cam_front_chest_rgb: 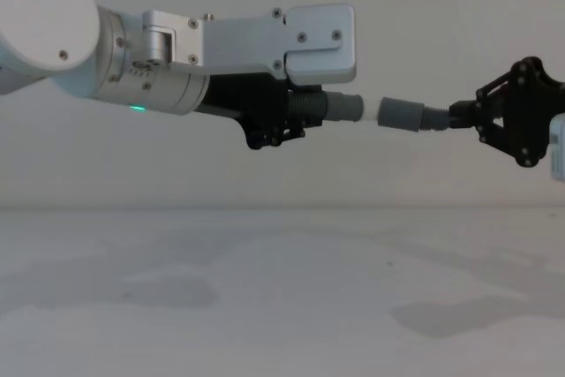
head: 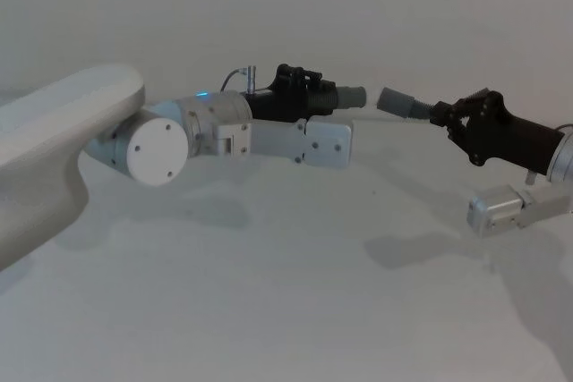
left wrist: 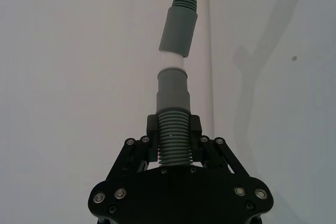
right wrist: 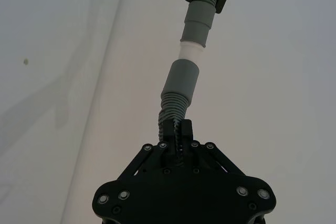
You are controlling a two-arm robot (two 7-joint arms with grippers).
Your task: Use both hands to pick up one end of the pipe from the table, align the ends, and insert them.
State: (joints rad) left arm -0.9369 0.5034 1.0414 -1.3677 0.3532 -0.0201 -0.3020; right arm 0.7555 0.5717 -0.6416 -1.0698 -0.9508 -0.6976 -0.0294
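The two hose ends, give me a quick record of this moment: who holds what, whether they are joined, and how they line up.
left gripper: shut on the ribbed hose behind the pale-tipped cuff
right gripper: shut on the ribbed hose behind the socket cuff
joined: no, a gap shows between them
alignment: facing each other, slightly offset
height: both held above the table

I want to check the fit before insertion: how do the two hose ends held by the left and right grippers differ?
The left gripper holds an end with a narrower, paler tip; the right gripper holds a wider, uniformly grey socket. In the head view the tip lies roughly level, while the socket tilts up towards it. Both are smooth cuffs on ribbed hose, held above the table, facing each other, apart.
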